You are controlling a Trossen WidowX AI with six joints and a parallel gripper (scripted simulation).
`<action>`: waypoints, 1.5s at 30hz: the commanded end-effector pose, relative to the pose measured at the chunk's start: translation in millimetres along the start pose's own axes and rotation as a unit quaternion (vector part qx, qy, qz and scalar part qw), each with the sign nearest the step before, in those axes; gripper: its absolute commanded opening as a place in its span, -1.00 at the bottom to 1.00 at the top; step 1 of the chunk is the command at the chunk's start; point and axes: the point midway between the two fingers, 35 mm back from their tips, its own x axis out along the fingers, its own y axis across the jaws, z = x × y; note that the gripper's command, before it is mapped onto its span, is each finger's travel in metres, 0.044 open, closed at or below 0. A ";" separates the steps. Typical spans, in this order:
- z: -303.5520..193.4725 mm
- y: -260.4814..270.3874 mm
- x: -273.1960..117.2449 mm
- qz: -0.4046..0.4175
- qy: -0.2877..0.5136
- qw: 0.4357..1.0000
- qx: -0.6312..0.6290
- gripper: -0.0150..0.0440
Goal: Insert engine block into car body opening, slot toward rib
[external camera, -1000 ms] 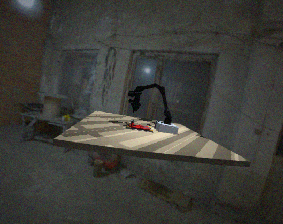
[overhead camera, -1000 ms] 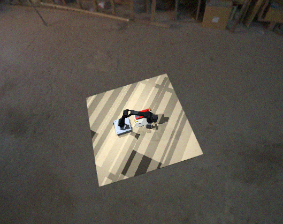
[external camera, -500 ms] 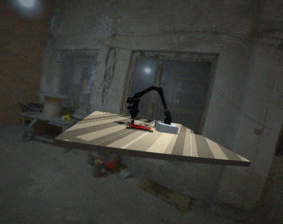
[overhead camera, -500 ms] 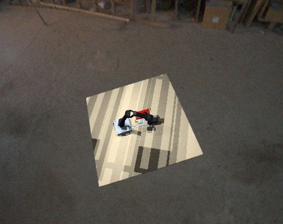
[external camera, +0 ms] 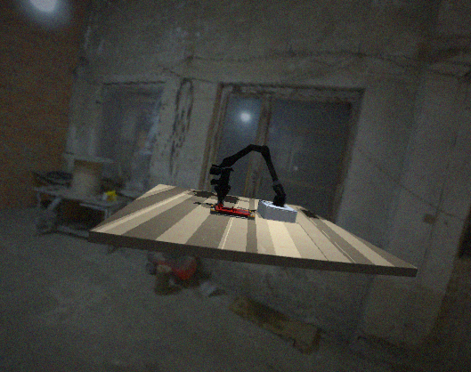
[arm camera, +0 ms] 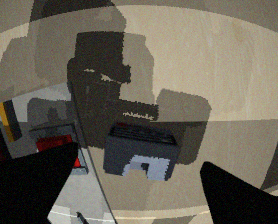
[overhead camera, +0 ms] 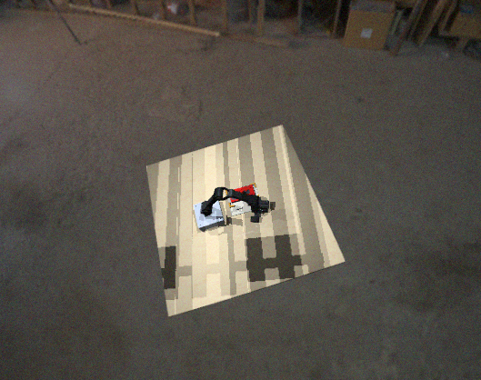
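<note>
The engine block [arm camera: 141,149] is a small dark grey block with a ribbed top and a notch in its light-lit lower face. It sits on the table, just right of the pale board's edge. My gripper [arm camera: 142,160] [external camera: 220,204] is open and empty, low over the table, with one black finger on each side of the block in the wrist view. The red car body [overhead camera: 243,193] [external camera: 237,211] lies beside the gripper. In the wrist view only a part of it shows at the left edge, so its opening and rib cannot be made out.
The pale board [arm camera: 87,196] [overhead camera: 240,210] carries a square grey frame [arm camera: 51,129] with red inside, partly behind the left finger. A yellow and black corner [arm camera: 9,120] is at the left. The arm stands on a pale box [overhead camera: 205,222] [external camera: 279,214]. Shadows cross the striped table [overhead camera: 215,273].
</note>
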 end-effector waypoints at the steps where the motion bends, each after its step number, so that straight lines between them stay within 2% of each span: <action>1: -2.0 0.7 8.6 0.002 0.004 1.000 -0.001 1.00; 12: -2.5 0.8 24.0 0.002 0.004 1.000 -0.001 1.00; 20: -2.5 0.8 24.0 0.002 0.004 1.000 -0.001 0.29; 27: -2.5 0.8 24.0 0.002 0.004 1.000 -0.001 0.13; 34: 0.3 0.7 10.7 0.002 0.004 1.000 -0.001 -0.49; 45: 4.8 0.0 -22.9 0.002 0.004 1.000 -0.001 -0.49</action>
